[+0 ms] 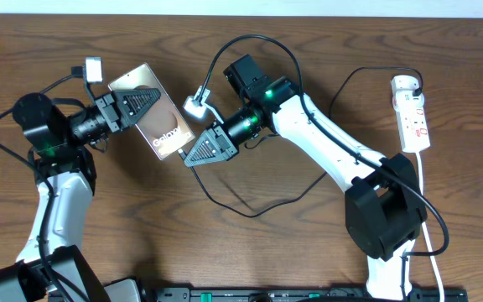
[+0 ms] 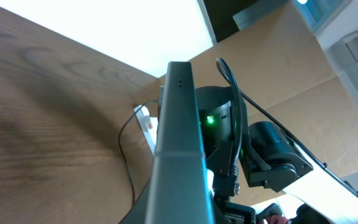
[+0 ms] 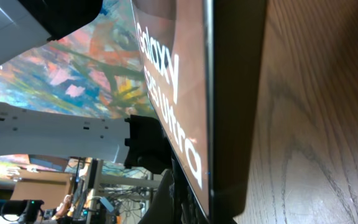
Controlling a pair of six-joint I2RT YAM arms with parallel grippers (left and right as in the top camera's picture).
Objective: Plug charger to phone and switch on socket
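The phone (image 1: 159, 117), bronze-faced with white "Galaxy" lettering, is held off the table at a slant between both arms. My left gripper (image 1: 149, 99) is shut on its upper left part; the left wrist view shows the phone's grey edge (image 2: 179, 137), with the right arm and the table behind it. My right gripper (image 1: 189, 158) is shut at the phone's lower end, where the charger's black cable (image 1: 250, 211) runs in under its jaws; the plug tip is hidden. The right wrist view shows the phone's face (image 3: 173, 93) at a slant, with the table beside it. The socket (image 1: 414, 113), a white power strip, lies at the far right.
The charger cable loops across the wooden table (image 1: 300, 252) below the right arm and up to the strip's top end. The strip's white cord (image 1: 430, 226) runs down the right edge. White camera connectors (image 1: 196, 105) hang near both wrists.
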